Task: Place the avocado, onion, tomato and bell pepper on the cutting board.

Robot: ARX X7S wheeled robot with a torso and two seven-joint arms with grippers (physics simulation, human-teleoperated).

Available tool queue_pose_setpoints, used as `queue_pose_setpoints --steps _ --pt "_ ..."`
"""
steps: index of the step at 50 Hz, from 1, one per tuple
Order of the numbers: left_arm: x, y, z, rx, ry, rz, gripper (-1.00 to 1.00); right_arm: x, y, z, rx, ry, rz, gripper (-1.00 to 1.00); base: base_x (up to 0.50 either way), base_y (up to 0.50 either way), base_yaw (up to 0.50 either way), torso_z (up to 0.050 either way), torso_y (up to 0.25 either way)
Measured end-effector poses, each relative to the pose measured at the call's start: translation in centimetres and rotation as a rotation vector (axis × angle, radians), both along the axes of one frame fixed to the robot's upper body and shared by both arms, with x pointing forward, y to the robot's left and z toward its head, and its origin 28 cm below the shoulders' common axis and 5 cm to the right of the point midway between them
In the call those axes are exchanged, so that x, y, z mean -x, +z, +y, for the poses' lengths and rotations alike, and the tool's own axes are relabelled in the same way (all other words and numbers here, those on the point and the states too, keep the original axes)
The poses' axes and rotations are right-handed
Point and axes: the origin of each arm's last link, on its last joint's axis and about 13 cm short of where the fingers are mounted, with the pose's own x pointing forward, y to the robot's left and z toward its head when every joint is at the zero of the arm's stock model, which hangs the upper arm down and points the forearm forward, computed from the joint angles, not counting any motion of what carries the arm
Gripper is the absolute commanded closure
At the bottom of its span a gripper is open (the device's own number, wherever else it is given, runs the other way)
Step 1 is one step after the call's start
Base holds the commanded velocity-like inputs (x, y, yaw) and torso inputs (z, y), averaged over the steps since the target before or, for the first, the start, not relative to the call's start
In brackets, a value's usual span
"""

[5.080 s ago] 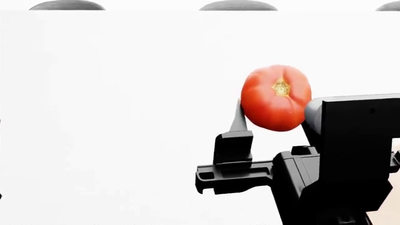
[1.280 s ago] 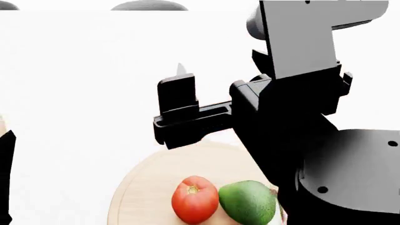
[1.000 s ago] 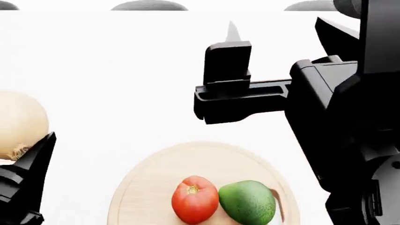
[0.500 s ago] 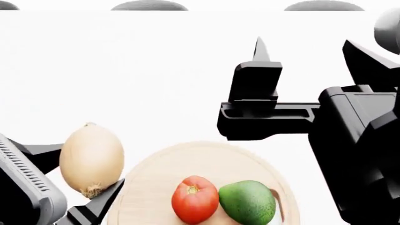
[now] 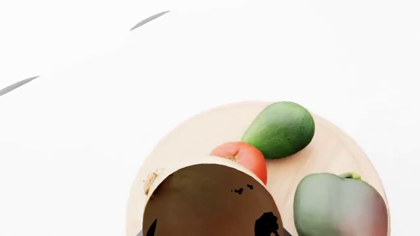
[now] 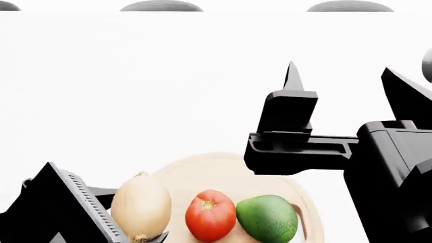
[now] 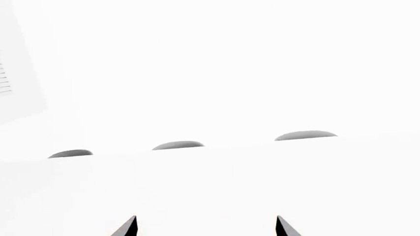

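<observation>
Left gripper (image 6: 128,215) pinches the onion (image 6: 141,206), long axis upright, over the cutting board's (image 6: 223,169) left edge; right gripper (image 7: 204,227) spread, empty.

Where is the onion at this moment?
In the head view the onion sits low on the left, held in the left gripper over the cutting board's left edge, just left of the tomato.

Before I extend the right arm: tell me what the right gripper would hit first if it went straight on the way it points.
Probably nothing nearby. The right gripper is open and empty, and its wrist view shows only bare white surface ahead, with grey domed shapes farther off. Depth there is hard to judge.
</observation>
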Motion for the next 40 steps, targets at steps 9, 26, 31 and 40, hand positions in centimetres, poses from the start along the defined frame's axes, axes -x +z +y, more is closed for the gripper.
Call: queue_pose_setpoints --steps 9,26,31,40 --pt "-0.2 -1.3 -0.2 -0.02 -0.011 0.042 1.0 0.3 -0.1 0.0 -0.003 -0.003 0.01 -1.0 0.0 0.0 0.0 0.0 0.0" --pt "-0.1 -3.2 -0.5 -0.041 -0.02 0.101 1.0 0.6 -0.2 0.0 -0.007 -0.002 0.023 -1.0 0.0 0.0 0.0 0.0 0.0" --pt "-0.1 -3.5 -0.5 -0.042 -0.02 0.11 1.0 0.7 -0.2 0.0 -0.008 -0.002 0.026 -1.0 0.0 0.0 0.0 0.0 0.0" --pt "-0.1 -3.7 -0.5 -0.039 -0.014 0.118 -1.0 0.7 -0.3 0.0 -0.011 -0.003 0.03 -1.0 0.0 0.0 0.0 0.0 0.0"
